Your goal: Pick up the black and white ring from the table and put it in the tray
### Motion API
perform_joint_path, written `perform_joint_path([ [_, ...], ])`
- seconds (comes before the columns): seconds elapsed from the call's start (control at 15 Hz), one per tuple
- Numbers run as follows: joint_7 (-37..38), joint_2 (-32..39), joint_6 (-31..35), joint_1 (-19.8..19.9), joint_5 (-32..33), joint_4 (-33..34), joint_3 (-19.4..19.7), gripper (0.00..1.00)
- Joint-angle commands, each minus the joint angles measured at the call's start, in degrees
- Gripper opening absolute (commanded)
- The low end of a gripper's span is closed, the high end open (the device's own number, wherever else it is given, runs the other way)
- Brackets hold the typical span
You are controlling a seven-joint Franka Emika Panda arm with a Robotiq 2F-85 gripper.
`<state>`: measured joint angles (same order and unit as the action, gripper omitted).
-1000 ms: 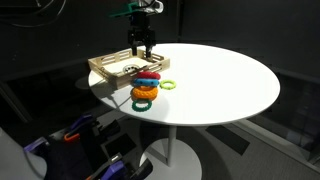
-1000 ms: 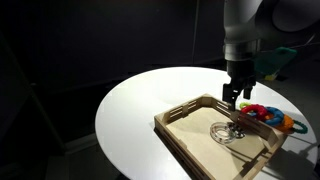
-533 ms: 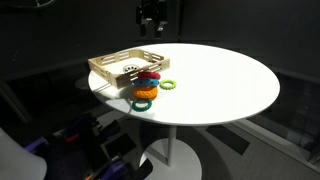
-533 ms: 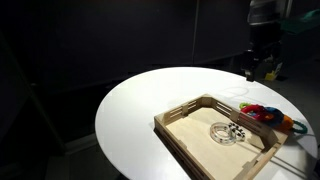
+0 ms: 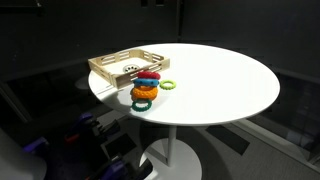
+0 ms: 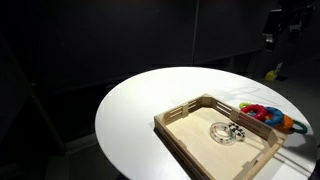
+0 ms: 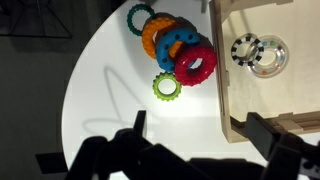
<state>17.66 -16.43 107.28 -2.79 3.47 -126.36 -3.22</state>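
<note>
The black and white ring (image 7: 244, 48) lies flat inside the tray (image 7: 222, 92), beside a clear ring (image 7: 269, 59). It also shows in both exterior views (image 6: 237, 130) (image 5: 133, 68). The tan wooden tray (image 6: 176, 115) (image 5: 100, 66) stands on the round white table (image 5: 220, 80). My gripper (image 7: 200, 125) is open and empty, high above the table and looking down on the tray's edge. In an exterior view it is small at the top right (image 6: 272, 33).
A pale green ring (image 7: 166, 88) (image 5: 167, 85) lies on the table next to a stack of orange, red and blue rings (image 7: 180, 45) (image 5: 146, 86) (image 6: 262, 113) beside the tray. The surroundings are dark. The table edge is near the tray.
My gripper has risen from just above the tray to high above the table, open and empty. The black and white ring stays in the tray.
</note>
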Motion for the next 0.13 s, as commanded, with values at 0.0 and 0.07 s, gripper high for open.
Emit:
perform_joint_path([
  [0.0,-0.37,-0.68,-0.29,0.93,-0.44,0.05,-0.54,1.00],
  [0.07,-0.43,-1.12,-0.33,1.02,-0.54,-0.08,-0.45,1.00],
])
